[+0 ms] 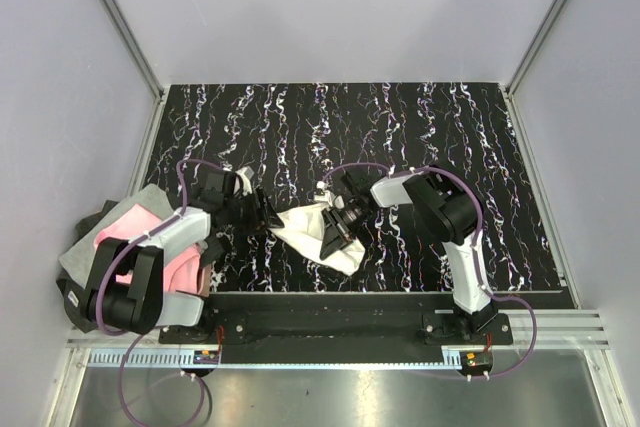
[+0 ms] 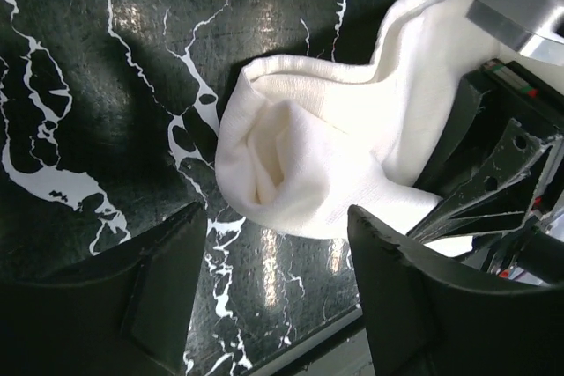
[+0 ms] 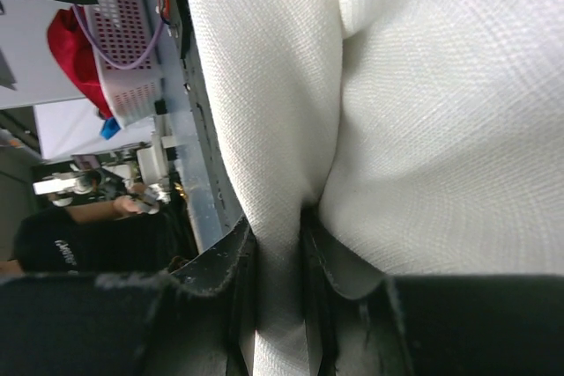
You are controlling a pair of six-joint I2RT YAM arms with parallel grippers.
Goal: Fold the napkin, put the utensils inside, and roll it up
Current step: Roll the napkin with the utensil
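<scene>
The cream napkin (image 1: 312, 228) lies bunched in a loose roll near the front of the black marbled table (image 1: 400, 127). My right gripper (image 1: 342, 231) is shut on a fold of it. In the right wrist view the napkin (image 3: 423, 129) fills the middle and right of the frame, and the cloth is pinched between the jaws of my right gripper (image 3: 278, 257). My left gripper (image 1: 268, 215) stands open just left of the roll's end. In the left wrist view the open end of the napkin (image 2: 308, 165) sits just beyond my left gripper (image 2: 278, 261), with nothing between the fingers. The utensils are hidden.
A pink and grey cloth (image 1: 130, 232) is heaped at the table's left edge beside the left arm. The table's front edge (image 1: 380, 297) runs a little in front of the napkin. Grey walls close the sides and back.
</scene>
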